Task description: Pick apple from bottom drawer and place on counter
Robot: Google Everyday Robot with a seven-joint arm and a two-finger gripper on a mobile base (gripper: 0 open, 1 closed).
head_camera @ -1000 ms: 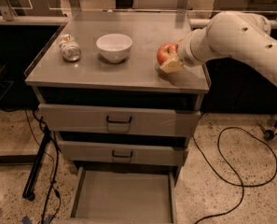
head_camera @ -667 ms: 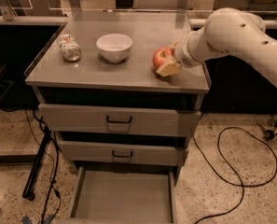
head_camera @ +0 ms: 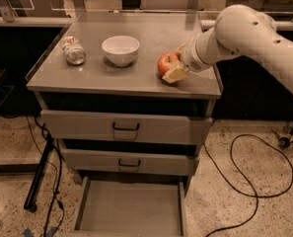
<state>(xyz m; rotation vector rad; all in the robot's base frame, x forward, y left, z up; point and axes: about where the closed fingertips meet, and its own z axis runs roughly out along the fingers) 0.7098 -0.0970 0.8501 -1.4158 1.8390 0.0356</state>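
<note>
**Camera view — entry: apple at the counter, placing step**

We are logging the two-finger gripper [head_camera: 172, 66] as starting to open around the small round red-orange apple [head_camera: 164, 63] low over the right side of the flat grey metal counter [head_camera: 111, 78]. We cannot tell whether the apple is touching it. The shallow grey bottom drawer [head_camera: 131, 209] is standing open with nothing in it. We are judging placement as under way, calling next for fully releasing the apple. Against the earlier frame, apple and gripper are sitting further left, nearer the front edge.

Bowl [head_camera: 120, 49] sits on counter [head_camera: 136, 80]. Can [head_camera: 73, 51] lies just left of bowl. Apple [head_camera: 165, 63] at counter right of bowl, contact unclear, nearer front edge; gripper [head_camera: 174, 65] starts to open around it from the right. Bottom drawer [head_camera: 131, 209] open, below bowl.
</note>
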